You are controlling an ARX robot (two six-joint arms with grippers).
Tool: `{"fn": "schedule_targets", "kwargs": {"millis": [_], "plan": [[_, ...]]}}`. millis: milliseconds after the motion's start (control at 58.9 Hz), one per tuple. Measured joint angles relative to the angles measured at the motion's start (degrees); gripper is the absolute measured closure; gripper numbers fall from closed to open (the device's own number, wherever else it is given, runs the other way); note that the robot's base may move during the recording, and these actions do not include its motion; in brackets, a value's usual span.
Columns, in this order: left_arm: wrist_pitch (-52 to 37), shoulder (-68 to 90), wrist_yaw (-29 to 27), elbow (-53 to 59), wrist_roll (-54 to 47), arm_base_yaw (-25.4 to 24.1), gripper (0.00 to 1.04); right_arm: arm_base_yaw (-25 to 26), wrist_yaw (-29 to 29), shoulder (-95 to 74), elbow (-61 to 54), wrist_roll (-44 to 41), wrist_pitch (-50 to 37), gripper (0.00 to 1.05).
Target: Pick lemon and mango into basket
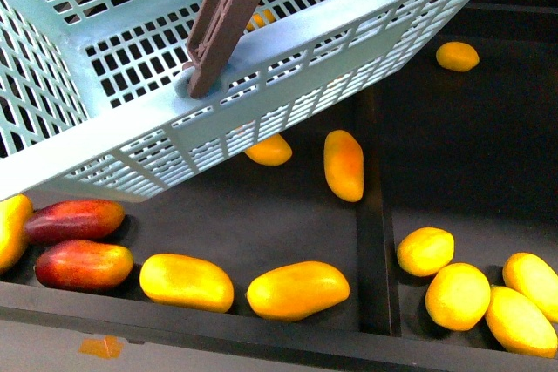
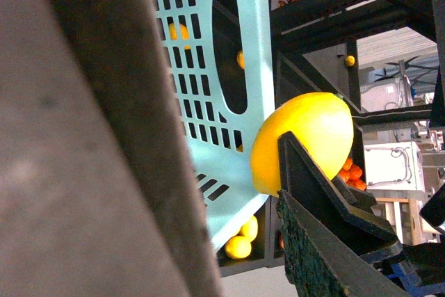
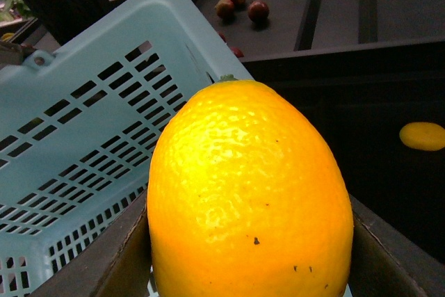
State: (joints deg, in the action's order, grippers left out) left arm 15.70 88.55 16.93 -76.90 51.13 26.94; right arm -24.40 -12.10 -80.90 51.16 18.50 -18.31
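Tilted basket (image 3: 146,26) beside lemon (image 3: 250,193), over mangoes (image 1: 296,289)

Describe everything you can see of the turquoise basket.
The basket is light turquoise plastic, with slotted lattice walls and base under a solid rim. Its brown handle pivots on a round boss at the rim. One wall has an oval hand slot. It is tilted above the black fruit tray; a yellow fruit shows through its lattice.
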Motion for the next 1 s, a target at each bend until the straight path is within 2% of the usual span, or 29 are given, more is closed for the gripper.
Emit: {"fn": "schedule_targets", "kwargs": {"millis": [1002], "plan": [[0.00,0.00,0.00,0.00,0.00,0.00,0.76,-1.68,-2.58,-4.98,2.80,4.66,-1.01,0.42]]}}
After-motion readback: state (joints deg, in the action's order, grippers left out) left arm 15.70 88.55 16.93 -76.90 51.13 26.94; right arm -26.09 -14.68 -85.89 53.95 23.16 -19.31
